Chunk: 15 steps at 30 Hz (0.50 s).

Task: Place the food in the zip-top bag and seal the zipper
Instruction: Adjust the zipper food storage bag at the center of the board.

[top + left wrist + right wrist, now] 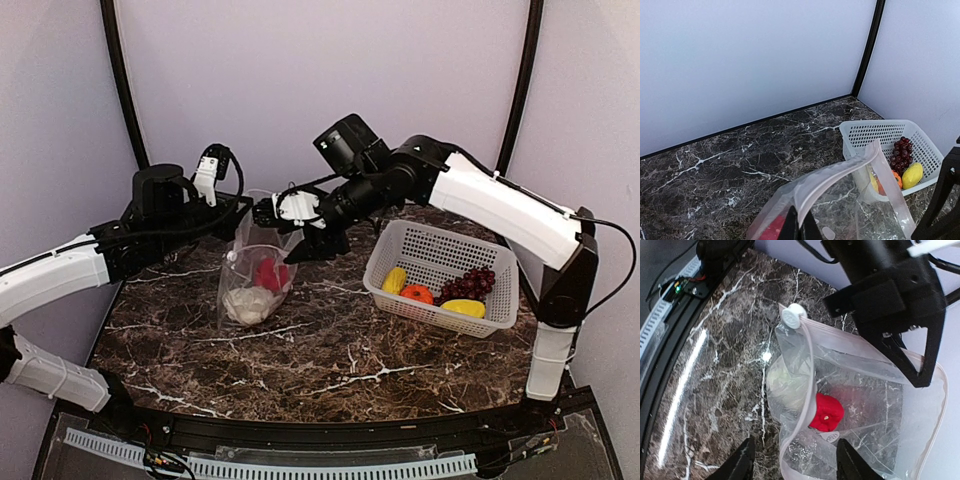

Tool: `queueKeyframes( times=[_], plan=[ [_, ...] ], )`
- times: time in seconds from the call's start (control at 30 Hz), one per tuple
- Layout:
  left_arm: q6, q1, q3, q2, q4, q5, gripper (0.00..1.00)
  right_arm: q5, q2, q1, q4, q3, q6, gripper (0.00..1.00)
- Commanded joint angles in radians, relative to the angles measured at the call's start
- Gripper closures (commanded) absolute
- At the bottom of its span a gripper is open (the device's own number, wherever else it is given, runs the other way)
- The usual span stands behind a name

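Your left pincer [800, 227] is clamped on the rim of the zip-top bag [252, 280]. Your right pincer [795, 462] stands parted and empty just above its mouth — red pepper [826, 412] and cabbage [250, 305] lie below it. Filling looks partway done; next, reach to its right into the basket [440, 245] for the grapes [472, 283].

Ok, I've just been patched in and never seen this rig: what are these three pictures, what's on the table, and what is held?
These are two robot arms at a marble table. The wide picture looks down from above and behind them; the other two come from a camera on each wrist. The left gripper is shut on the edge of the zip-top bag, holding it up. The right gripper hangs open over the bag's mouth, holding nothing. In the bag lie the red pepper and the cabbage. The white basket holds a yellow piece, a second yellow piece, the orange-red round one and the grapes.
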<state>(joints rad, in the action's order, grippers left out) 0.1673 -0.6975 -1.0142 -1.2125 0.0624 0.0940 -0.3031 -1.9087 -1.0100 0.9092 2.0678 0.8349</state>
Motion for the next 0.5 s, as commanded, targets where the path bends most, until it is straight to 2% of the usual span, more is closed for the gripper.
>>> queueKeyframes(
  times=[0.0,0.17,0.27,0.33,0.47],
  plan=[
    [-0.043,0.004,0.027,0.066,0.06,-0.011,0.99,-0.074,0.074,0.048,0.02,0.031,-0.044,0.41],
    [-0.062,0.004,0.023,0.067,0.047,0.02,0.99,-0.084,0.14,0.176,-0.008,-0.022,-0.07,0.23],
    [-0.057,0.004,0.016,0.055,0.034,0.018,0.99,-0.126,0.194,0.297,-0.076,-0.1,-0.128,0.12],
    [-0.05,0.004,0.012,0.046,0.029,0.011,0.99,-0.133,0.236,0.381,-0.151,-0.182,-0.189,0.02],
    [-0.045,0.004,0.011,0.04,0.027,0.007,0.99,-0.129,0.308,0.536,-0.243,-0.349,-0.255,0.01]
  ],
)
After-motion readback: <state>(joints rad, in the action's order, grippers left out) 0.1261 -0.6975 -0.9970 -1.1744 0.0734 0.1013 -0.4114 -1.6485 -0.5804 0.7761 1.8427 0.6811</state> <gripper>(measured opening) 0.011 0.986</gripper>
